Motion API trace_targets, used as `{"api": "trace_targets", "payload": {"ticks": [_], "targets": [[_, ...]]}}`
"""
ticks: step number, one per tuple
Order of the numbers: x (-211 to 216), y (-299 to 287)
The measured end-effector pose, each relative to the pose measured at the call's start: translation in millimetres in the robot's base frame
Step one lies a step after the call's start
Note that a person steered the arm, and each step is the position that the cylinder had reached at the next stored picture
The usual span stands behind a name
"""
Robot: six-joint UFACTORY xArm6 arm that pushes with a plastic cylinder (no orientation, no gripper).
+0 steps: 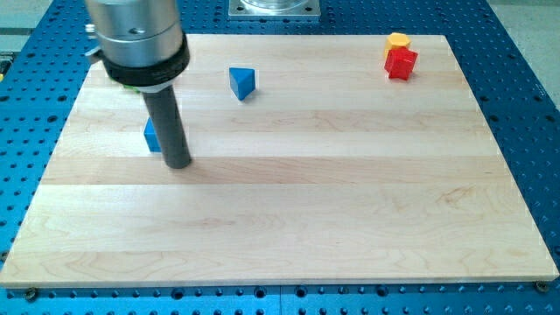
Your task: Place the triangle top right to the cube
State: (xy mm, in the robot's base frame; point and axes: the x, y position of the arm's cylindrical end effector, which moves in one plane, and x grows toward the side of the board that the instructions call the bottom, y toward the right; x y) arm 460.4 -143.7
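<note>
A blue triangle block (242,82) lies on the wooden board (289,192) toward the view's top, left of centre. A blue cube (152,136) sits at the view's left, partly hidden behind the dark rod. My tip (178,164) rests on the board just to the right of and slightly below the blue cube, touching or nearly touching it. The triangle is up and to the right of the cube, about a hundred pixels away.
A red block (401,63) with a yellow block (399,40) right behind it stands near the board's top right corner. Blue perforated table (525,70) surrounds the board. The arm's grey body (140,39) covers the top left.
</note>
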Motion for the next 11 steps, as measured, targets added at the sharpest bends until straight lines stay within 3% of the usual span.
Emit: {"api": "trace_targets", "payload": {"ticks": [2, 3, 4, 5, 6, 7, 8, 10, 11], "targets": [[-42.5, 40.2], [-43.9, -42.0], [-44.0, -55.9], [-44.1, 83.7], [-97.8, 162.1], [-156.2, 141.0], [-159.2, 87.7], [-99.6, -58.2], [-147.6, -51.6]]}}
